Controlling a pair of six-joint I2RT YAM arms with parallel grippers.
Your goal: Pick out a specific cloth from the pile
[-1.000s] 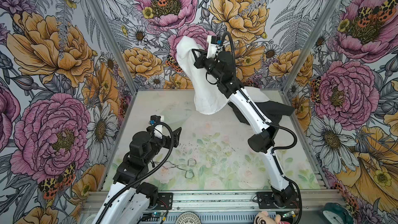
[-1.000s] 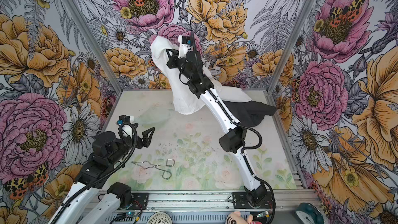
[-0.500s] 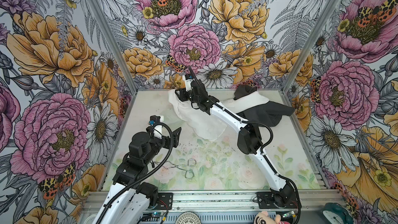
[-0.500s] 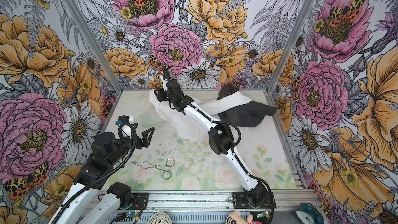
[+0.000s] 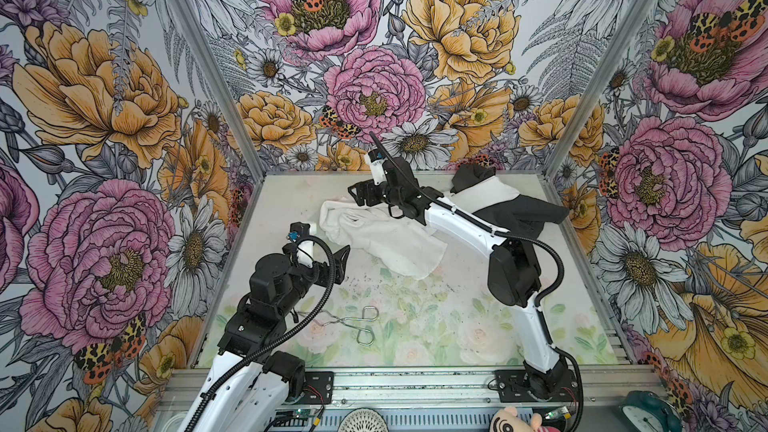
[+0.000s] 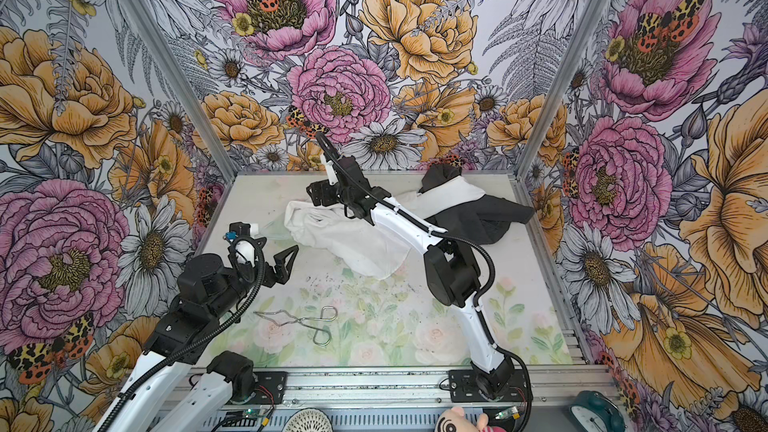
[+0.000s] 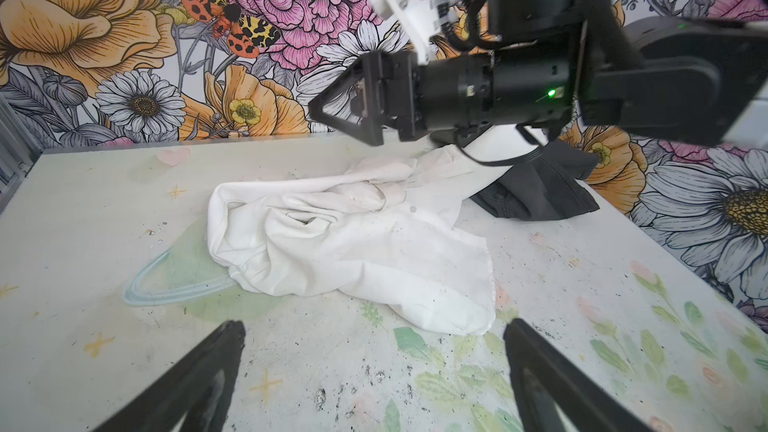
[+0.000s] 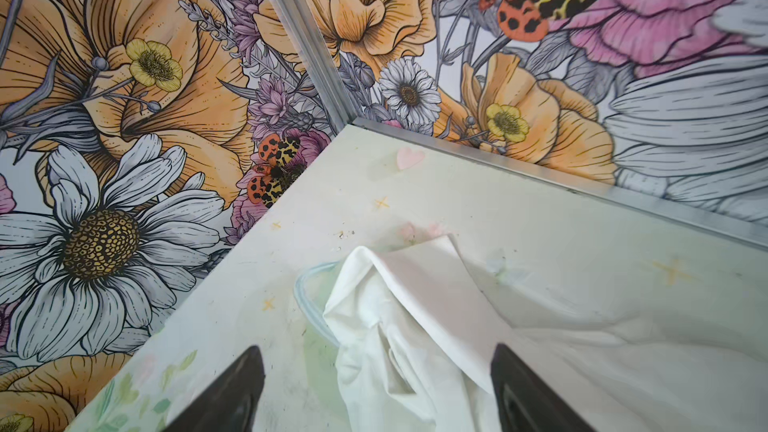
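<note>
Moved: the right gripper (image 5: 358,197), a second ago high against the back wall with the thin, wrinkled white cloth (image 5: 386,243) hanging from it, has come down, and the cloth now lies crumpled on the pale floral-print table (image 5: 457,326).
Right pincer: jaws spread just above the cloth's far fold, with nothing pinched.
Left gripper (image 7: 374,326): spread and empty, near the cloth's front edge but apart from it.
Cloth position: mostly on bare table left of centre, though one band trails back across the charcoal-black garment (image 5: 532,211) near the back right corner.
Risk, pile: the separation looks unfinished, so another tug could drag the dark garment along where the fabrics overlap.
Risk, arm: the right forearm sits low over the cloth and could snag it on retreat.
Bystander: bent wire tongs (image 5: 351,320), well apart.
</note>
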